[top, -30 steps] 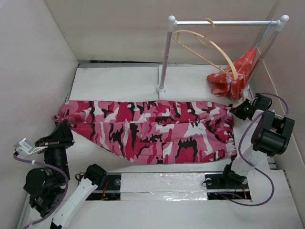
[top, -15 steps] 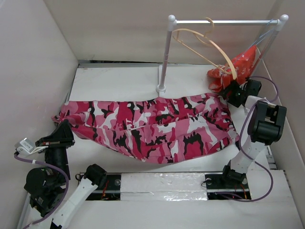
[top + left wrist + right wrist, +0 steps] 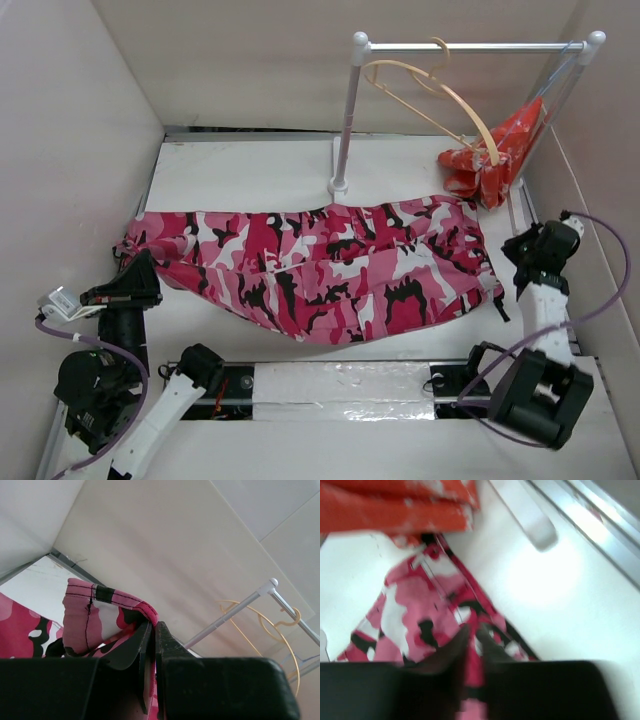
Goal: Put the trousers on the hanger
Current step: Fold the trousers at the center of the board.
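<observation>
The camouflage trousers lie spread across the table from left to right. My left gripper is shut on their left end; in the left wrist view the jaws pinch a fold just below the hem. The beige hanger hangs tilted on the white rail and also shows in the left wrist view. My right gripper sits at the trousers' right edge. Its view is blurred: the fingertips stand close together over the cloth, and whether they grip it is unclear.
A red-orange cloth hangs at the rail's right post and fills the top left of the right wrist view. The rail's left post stands behind the trousers. White walls close in the table on three sides.
The right gripper carried the trousers' right end back toward the rail, opened, then drew back to the near right with its jaws narrowing. The left gripper kept its grip.
</observation>
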Robot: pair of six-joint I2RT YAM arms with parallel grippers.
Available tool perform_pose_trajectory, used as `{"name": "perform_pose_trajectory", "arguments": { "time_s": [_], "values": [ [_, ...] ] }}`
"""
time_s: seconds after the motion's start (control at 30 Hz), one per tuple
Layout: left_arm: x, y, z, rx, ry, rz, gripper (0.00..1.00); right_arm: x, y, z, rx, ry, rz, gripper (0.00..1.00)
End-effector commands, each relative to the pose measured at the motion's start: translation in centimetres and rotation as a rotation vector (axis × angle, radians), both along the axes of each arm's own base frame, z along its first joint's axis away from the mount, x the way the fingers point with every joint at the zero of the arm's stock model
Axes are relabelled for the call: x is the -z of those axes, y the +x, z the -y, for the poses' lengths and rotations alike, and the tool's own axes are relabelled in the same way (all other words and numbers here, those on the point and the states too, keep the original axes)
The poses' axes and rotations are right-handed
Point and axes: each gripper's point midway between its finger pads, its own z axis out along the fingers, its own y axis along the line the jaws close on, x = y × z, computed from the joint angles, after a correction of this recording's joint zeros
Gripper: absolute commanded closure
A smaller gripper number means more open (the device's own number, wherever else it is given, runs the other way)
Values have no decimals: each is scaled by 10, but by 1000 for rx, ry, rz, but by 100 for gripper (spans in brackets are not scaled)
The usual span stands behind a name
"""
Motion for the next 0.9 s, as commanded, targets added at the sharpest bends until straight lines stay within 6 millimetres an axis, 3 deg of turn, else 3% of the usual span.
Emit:
{"name": "perform_pose_trajectory", "arguments": {
  "time_s": [0.0,0.03,0.13,0.17,0.2,0.23,0.33,0.5,0.6,0.77,0.87],
  "values": [
    [-27,-45,-23,27,-110,215,100,25,-48,-3,90,10,-71,100],
    [-29,-48,-23,35,-112,231,100,33,-60,-16,68,32,-66,100],
    [-29,-50,-25,33,-116,238,100,52,-82,-27,84,81,-107,100],
    [-29,-51,-25,32,-114,237,100,62,-93,-32,91,93,-144,91],
    [-28,-51,-25,32,-113,238,100,64,-96,-33,93,91,-151,77],
    [-28,-53,-26,34,-113,243,100,63,-98,-34,95,98,-146,53],
    [-28,-54,-29,23,-119,247,100,63,-109,-34,145,113,-161,31],
    [-26,-60,-43,-29,-149,248,100,76,-122,-40,204,179,-216,31],
    [-25,-62,-47,-45,-157,249,100,76,-119,-39,226,188,-218,34],
    [-23,-63,-53,-76,-164,235,100,104,-118,-37,243,210,-305,44],
    [-21,-66,-61,-109,-184,226,100,106,-105,-33,222,202,-291,55]
  ]
}}
